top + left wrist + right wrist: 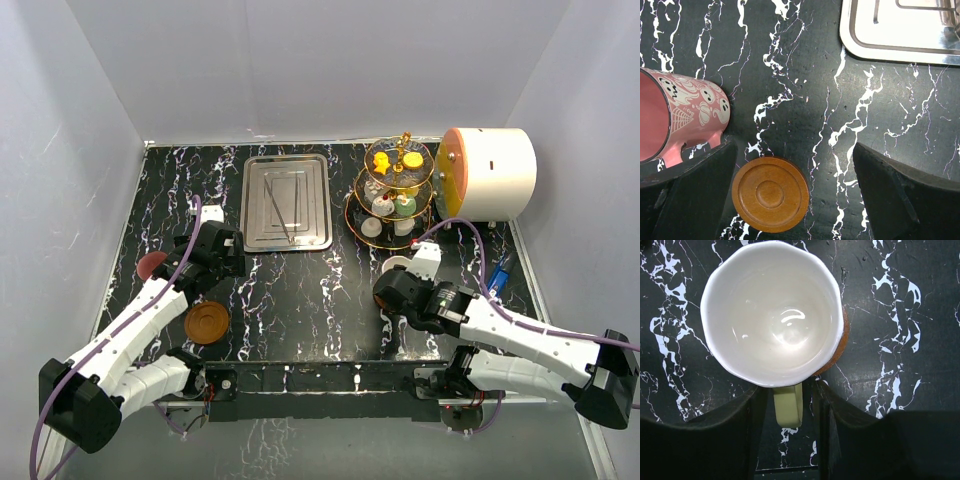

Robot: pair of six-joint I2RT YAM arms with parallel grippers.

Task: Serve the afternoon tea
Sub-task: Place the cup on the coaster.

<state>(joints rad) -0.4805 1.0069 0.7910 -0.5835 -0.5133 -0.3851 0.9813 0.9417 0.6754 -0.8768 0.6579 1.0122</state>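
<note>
Where overhead hides it, saucer [838, 355] beneath cream cup [772, 312]

Your cream cup [772, 312] stands upright and empty on a brown saucer [840, 347], right of the tabletop's centre. The pink ghost-patterned cup [690, 117] sits near the left edge, with a bare saucer [770, 194] just beside it. Toward the far right corner, the gold-framed stand [393, 195] holds small cakes [410, 158].

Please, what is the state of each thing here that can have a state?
cream cup: upright, empty, standing on a brown saucer.
maroon cup: not held; upright or lying, I cannot tell.
second saucer: bare.
stand: upright, cakes on its tiers.
tray: flat, tongs lying in it.
white cylinder: lying on its side.
left pincer: open, holding nothing.
right pincer: slightly open, either side of the cream cup's handle.
</note>
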